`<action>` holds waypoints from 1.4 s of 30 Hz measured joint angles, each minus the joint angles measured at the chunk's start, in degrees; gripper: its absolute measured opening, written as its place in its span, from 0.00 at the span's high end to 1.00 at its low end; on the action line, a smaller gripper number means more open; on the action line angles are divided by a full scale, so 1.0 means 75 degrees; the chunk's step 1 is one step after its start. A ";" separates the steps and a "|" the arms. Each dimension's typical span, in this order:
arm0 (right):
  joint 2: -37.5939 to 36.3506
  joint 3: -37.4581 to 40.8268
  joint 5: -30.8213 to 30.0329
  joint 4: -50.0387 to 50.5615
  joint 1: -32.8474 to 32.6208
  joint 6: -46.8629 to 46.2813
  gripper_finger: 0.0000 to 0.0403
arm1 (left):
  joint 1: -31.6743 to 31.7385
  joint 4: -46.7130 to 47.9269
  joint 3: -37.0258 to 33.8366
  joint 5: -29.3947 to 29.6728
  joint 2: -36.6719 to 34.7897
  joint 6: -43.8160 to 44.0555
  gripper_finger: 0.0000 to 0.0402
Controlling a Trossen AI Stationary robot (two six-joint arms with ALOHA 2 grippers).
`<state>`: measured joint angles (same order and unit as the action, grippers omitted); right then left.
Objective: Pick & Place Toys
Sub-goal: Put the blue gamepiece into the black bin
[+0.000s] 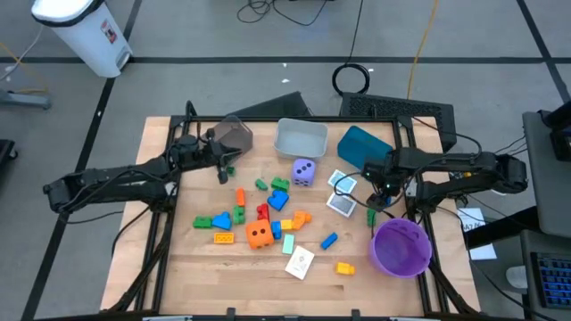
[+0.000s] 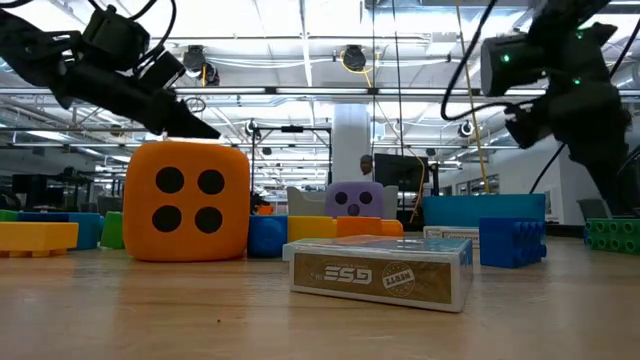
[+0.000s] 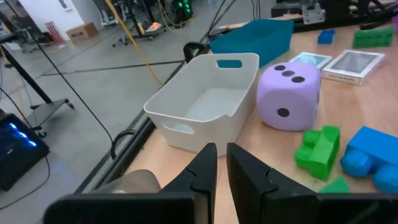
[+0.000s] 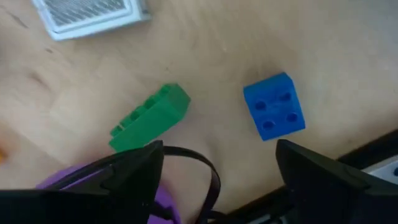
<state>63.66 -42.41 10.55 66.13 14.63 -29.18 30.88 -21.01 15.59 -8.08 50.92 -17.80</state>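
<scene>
A: From above, where are the toys?
B: Scattered mid-worktop (image 1: 178, 259); the purple die (image 1: 303, 171) sits beside the grey bin (image 1: 300, 137).

A: The left hand (image 3: 221, 163)?
B: Fingers pressed together, holding nothing, near that bin.

A: The right hand (image 4: 217, 163)?
B: Spread wide, empty, above a green block (image 4: 152, 116) and a blue block (image 4: 274, 106).

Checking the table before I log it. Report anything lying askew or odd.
Toys lie scattered, none in the bins. Near the right gripper, whose fingers stand open, a green block lies tilted on its side next to a blue block. By the purple die, two white-edged card boxes lie aslant, nearly parallel to each other.
</scene>
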 joint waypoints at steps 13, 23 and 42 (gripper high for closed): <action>0.0001 0.0506 -0.1220 -0.0464 0.0000 0.1507 0.24 | 0.0233 -0.0384 0.0000 -0.0536 0.0025 0.0067 0.88; 0.0437 0.0506 -0.1431 -0.0579 -0.0012 0.1447 0.25 | 0.0238 -0.0382 0.0000 -0.0542 0.0025 0.0214 0.88; 0.2733 0.0483 -0.1368 -0.0736 -0.0012 0.1586 0.25 | 0.0238 -0.0379 0.0000 -0.0539 0.0025 0.0337 0.88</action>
<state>84.16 -38.79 0.30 60.61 14.55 -17.28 32.67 -23.86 15.59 -12.12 51.11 -15.27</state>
